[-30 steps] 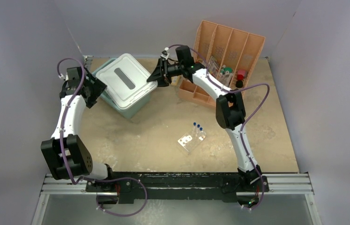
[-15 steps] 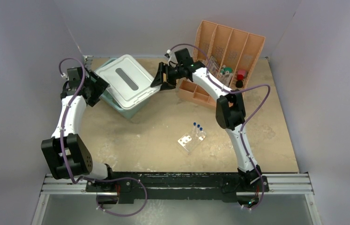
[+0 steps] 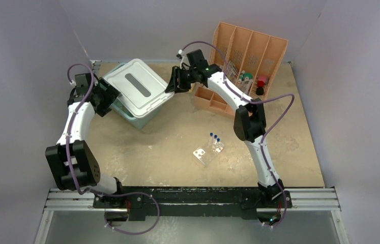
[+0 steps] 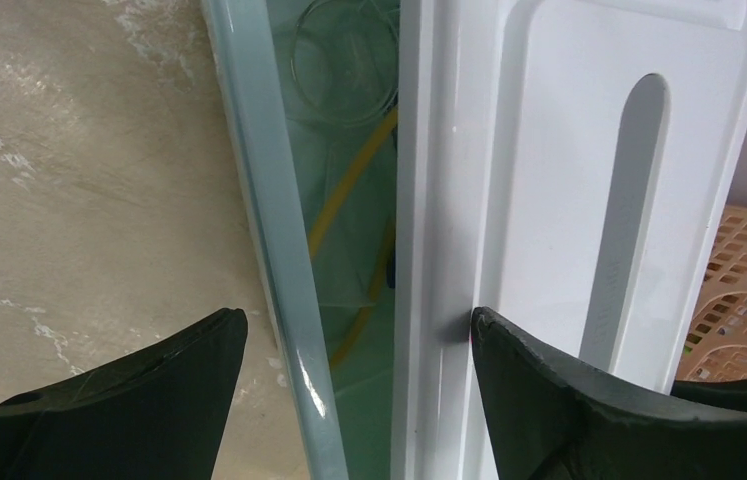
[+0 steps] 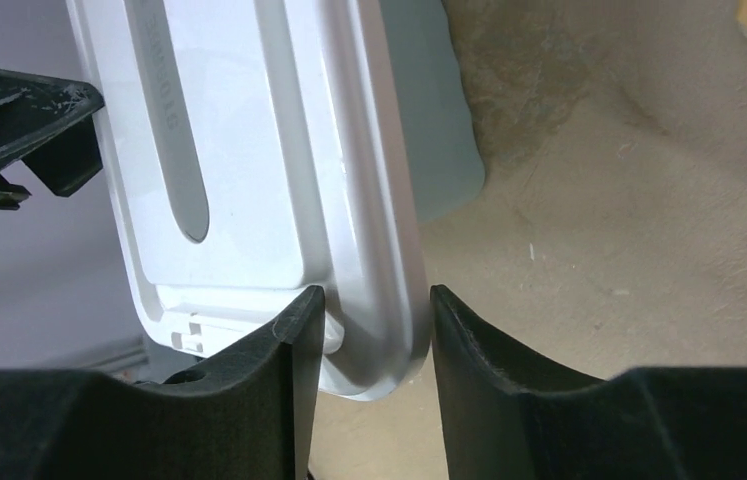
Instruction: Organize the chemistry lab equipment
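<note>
A pale green bin [image 3: 128,114] stands at the back left with a white lid [image 3: 138,87] lying askew over it. My right gripper [image 3: 173,84] is closing on the lid's right rim [image 5: 377,305]. My left gripper [image 3: 109,96] is open and straddles the bin's rim [image 4: 259,200] and the lid's edge [image 4: 549,200]; its right finger touches the lid. Amber rubber tubing [image 4: 347,178] and something clear and round show inside the bin through the gap. A clear plastic tube rack [image 3: 205,154] with blue-capped test tubes [image 3: 214,138] stands mid-table. Goggles, tongs and bag are not visible.
A peach divider [image 3: 249,48] holding bottles and colourful items stands at the back right, close behind my right arm. Bare tabletop [image 3: 157,147] lies between the bin and the rack. Grey walls enclose the table on three sides.
The lid has shifted a little to the right on the bin, drawn by my right gripper, opening a gap on the bin's left side. My left gripper has stayed against the bin and lid.
</note>
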`<state>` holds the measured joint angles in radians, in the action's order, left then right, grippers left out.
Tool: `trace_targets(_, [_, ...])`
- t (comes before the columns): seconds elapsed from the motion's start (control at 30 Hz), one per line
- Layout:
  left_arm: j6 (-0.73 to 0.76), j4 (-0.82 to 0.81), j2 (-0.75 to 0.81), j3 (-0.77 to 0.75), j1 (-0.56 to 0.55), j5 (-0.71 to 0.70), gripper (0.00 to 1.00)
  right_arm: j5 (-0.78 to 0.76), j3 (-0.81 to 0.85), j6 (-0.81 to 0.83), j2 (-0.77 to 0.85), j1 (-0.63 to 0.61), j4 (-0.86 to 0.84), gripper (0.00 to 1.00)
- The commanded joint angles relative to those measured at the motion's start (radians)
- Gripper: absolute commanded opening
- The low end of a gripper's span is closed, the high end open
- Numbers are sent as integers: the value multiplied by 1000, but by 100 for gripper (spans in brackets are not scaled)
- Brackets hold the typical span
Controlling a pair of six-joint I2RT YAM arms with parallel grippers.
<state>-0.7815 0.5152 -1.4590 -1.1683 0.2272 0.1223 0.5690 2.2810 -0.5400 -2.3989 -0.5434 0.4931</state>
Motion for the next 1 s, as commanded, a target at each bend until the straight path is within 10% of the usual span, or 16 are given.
trace_targets(0.0, [6, -12, -7, 1, 6, -18, 80, -62, 66, 67, 16, -23, 19, 44])
trace_targets(0.37, [5, 31, 47, 5, 6, -187, 71, -27, 104, 129, -45, -45, -16, 43])
trace_targets(0.97, [48, 50, 37, -25, 7, -265, 53, 3, 16, 152, 107, -29, -39, 68])
